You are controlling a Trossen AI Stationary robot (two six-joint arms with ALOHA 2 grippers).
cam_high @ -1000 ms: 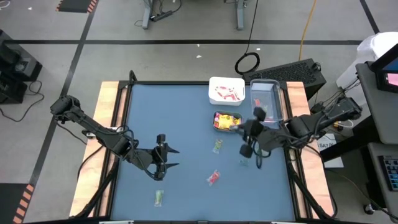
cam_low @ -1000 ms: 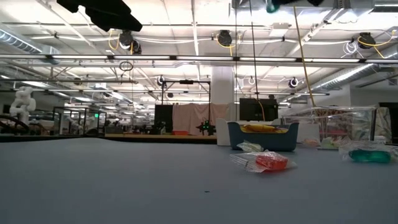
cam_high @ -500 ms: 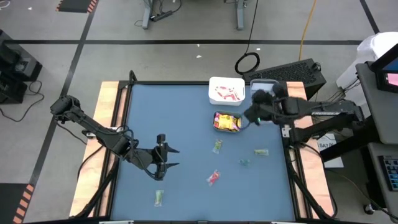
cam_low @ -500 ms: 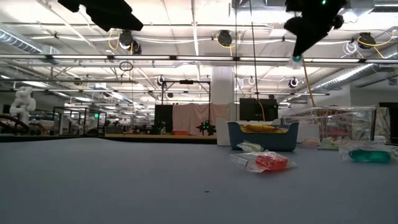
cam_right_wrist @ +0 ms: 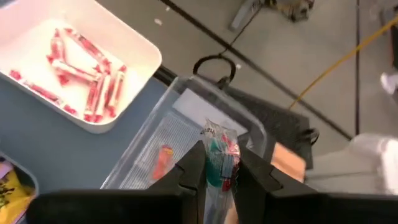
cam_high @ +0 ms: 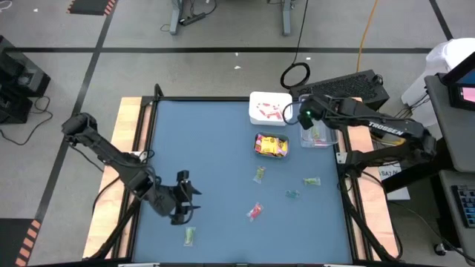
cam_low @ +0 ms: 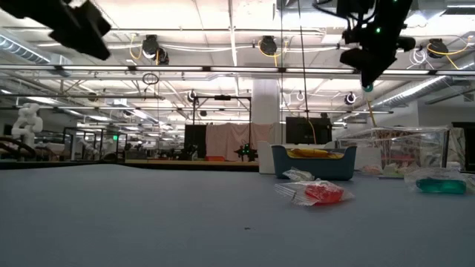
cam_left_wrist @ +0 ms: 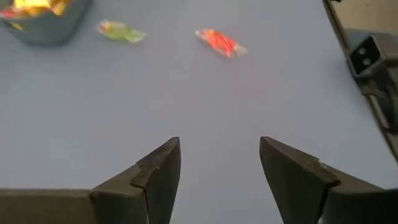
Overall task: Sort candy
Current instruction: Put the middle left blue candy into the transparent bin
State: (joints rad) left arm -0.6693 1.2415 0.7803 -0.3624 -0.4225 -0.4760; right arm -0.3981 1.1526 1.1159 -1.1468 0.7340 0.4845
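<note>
A green clear-wrapped candy is pinched in the right gripper above the clear plastic container, evidently for dropping in, while the left gripper is held wide apart over bare table.

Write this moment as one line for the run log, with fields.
right gripper: shut on green candy, above clear box | left gripper: open, over bare table | loose candy on table: yes
</note>
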